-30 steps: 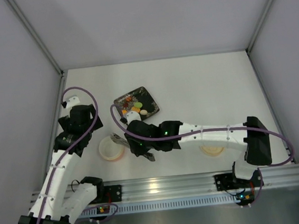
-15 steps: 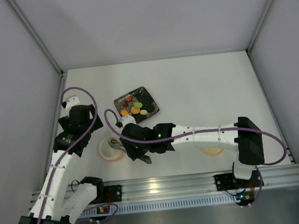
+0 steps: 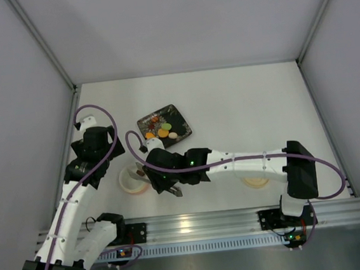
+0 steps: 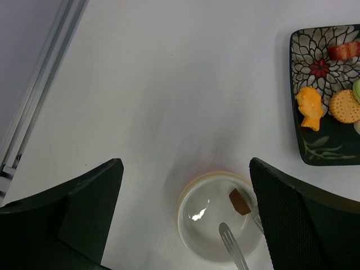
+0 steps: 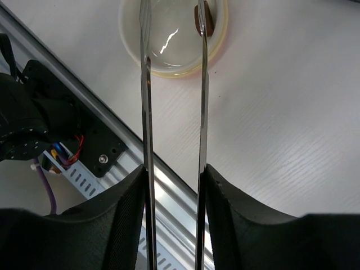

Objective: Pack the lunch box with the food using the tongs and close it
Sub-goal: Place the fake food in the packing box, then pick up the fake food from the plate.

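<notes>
**A:** Start at the right gripper (image 5: 173,175): what did it have?

**B:** Its black fingers (image 5: 126,214) were pressed against the outer sides of the tongs (image 5: 147,112), clamped on them. The two slim silvery arms ran out side by side with a clear gap between them, and their tips were over the lunch box (image 5: 171,72).

**A:** And the left gripper (image 4: 184,166)?

**B:** Its jaws were spread wide with nothing between them. It hung over the table (image 3: 247,103), and the box showed below the gap.

**A:** How did the box look?

**B:** Small, round and shallow, cream-white inside with a pinkish-orange rim. It stood lidless on the white table near the front rail (image 3: 207,222), between the two arms.

**A:** Anything in it?

**B:** One brown piece (image 4: 239,201) lay inside, close to the rim. It was right beside the tip of one tong arm, but I couldn't tell whether they touched.

**A:** And the rest of the food (image 4: 309,108)?

**B:** It was on the dark floral plate (image 4: 306,152), just beyond the box. There was an orange fish shape, a round orange biscuit, a red piece and a bit of green at the edge.

**A:** The lid (image 3: 256,181)?

**B:** It lay flat, well off to the right, partly hidden under the right arm, which stretched across the front of the table.
</notes>
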`<move>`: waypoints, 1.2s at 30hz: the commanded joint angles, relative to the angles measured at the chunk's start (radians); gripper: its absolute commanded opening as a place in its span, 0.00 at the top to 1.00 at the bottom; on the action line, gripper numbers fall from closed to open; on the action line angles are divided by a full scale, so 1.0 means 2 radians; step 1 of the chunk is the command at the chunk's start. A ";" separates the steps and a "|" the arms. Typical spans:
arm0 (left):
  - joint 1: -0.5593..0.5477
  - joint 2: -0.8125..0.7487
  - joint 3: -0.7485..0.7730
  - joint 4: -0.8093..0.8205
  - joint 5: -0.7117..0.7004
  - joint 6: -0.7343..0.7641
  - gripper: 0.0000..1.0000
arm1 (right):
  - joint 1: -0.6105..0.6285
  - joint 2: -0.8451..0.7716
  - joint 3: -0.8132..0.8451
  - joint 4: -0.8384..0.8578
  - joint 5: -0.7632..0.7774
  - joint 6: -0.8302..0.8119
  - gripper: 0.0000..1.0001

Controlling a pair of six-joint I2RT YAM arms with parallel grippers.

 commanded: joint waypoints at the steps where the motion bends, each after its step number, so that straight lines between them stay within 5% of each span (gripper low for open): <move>1: 0.003 -0.008 0.008 0.005 0.001 0.004 0.01 | 0.008 -0.016 0.039 0.002 0.039 -0.007 0.57; 13: 0.003 -0.011 0.007 0.007 0.004 0.006 0.01 | -0.119 -0.082 -0.003 -0.019 0.069 -0.025 0.57; 22: 0.002 -0.008 0.006 0.007 0.005 0.006 0.01 | -0.202 -0.015 0.033 -0.023 0.030 -0.049 0.57; 36: 0.002 -0.005 0.006 0.009 0.011 0.009 0.01 | -0.240 0.058 0.069 -0.013 -0.024 -0.055 0.52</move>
